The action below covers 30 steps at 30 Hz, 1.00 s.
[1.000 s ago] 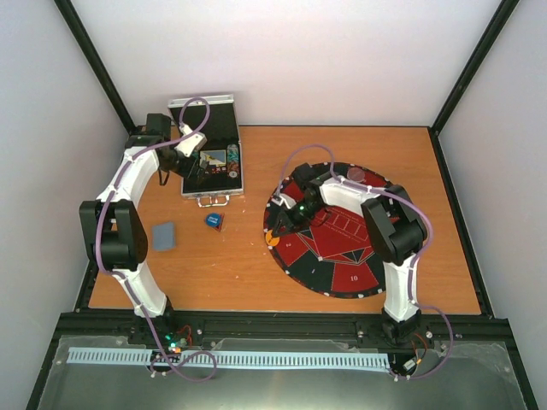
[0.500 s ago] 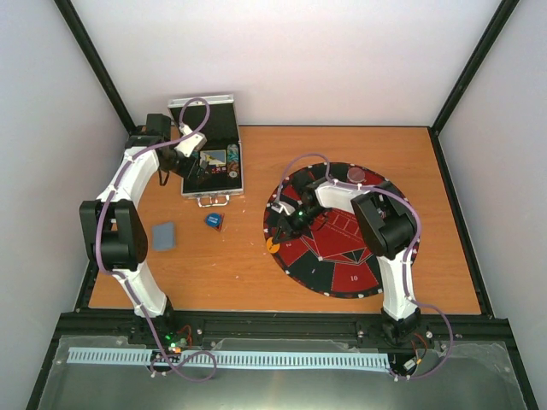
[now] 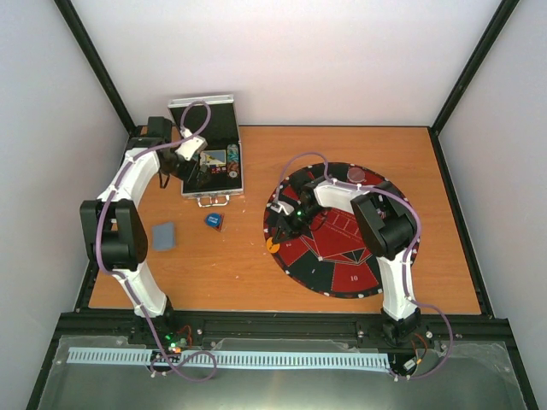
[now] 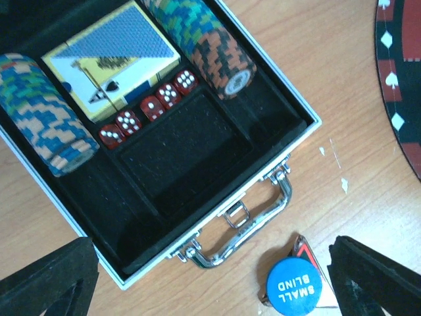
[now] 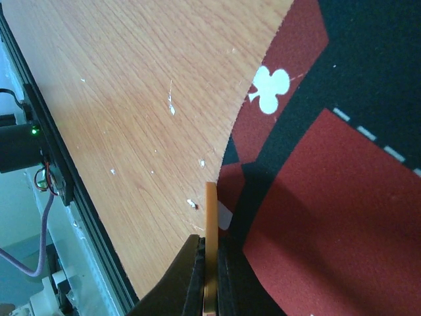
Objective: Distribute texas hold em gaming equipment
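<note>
An open metal case (image 4: pixel 291 107) holds two rows of poker chips (image 4: pixel 205 41), a card deck (image 4: pixel 113 56) and several red dice (image 4: pixel 150 108). My left gripper (image 4: pixel 214 291) hangs open above the case's front part, with nothing between its fingers. A blue "SMALL BLIND" disc (image 4: pixel 293 287) lies on the table just in front of the handle, also in the top view (image 3: pixel 214 221). My right gripper (image 5: pixel 210 263) is shut on an orange disc (image 5: pixel 210 220) held on edge. It hovers at the left rim of the round red-and-black felt mat (image 5: pixel 329 230).
A grey-blue stack of cards (image 3: pixel 164 236) lies on the wood left of the blue disc. A small reddish chip stack (image 3: pixel 355 174) sits at the far edge of the mat (image 3: pixel 342 265). The case's lid (image 3: pixel 202 109) stands open at the back left.
The right arm has lowered slightly, keeping the orange disc at the mat's left rim. The left gripper has edged slightly toward the case.
</note>
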### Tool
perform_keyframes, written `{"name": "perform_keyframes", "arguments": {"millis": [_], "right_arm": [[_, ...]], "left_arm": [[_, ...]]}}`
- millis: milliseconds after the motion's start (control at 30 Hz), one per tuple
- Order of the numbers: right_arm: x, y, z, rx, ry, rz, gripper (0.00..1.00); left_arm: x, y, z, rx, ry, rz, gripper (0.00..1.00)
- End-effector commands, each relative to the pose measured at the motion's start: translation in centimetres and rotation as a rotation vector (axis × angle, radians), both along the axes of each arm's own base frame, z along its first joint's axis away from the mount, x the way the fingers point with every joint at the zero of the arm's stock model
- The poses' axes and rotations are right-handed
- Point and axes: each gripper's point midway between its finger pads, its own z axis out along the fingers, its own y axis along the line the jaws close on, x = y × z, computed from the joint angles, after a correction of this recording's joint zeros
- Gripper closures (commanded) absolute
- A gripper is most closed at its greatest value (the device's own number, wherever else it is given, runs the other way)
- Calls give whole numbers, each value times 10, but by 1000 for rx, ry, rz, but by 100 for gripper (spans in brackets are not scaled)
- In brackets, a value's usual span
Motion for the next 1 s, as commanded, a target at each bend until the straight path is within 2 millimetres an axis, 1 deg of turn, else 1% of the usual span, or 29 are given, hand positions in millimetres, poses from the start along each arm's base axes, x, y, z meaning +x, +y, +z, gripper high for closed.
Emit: {"name": "perform_keyframes", "arguments": {"millis": [0,100,200,300,400,467,567,667,800,867,967], "right_arm": [[8,-13,-9,-98,-65,-6,93],[8,-12,-5,-85,-70,-5,95],[10,-10,1,-70,-83,0,96],[12,-8,10,-54,-103,5,97],[16,-5,20,-32,-126,7,97],[20,-3,28,-18,-147,1,97],[29,-4,45,11,-189,-31,97],[37,-11,57,30,-214,-72,97],[50,-22,68,40,-228,-122,97],[60,-35,76,43,-245,-173,97],[78,-64,88,49,-268,-285,97]], "left_arm": [[-25,-5,-9,14,65,-38,4],[-43,-19,-18,9,115,-74,7],[-64,-33,-33,31,173,-120,10],[-80,-36,-50,58,220,-143,12],[-84,-29,-59,91,236,-129,14],[-85,-31,-60,82,239,-132,14],[-86,-34,-62,68,244,-132,15],[-91,-34,-72,67,257,-140,15],[-95,-30,-87,88,284,-135,16],[-94,-28,-91,98,281,-131,16],[-93,-30,-91,87,269,-141,17]]}}
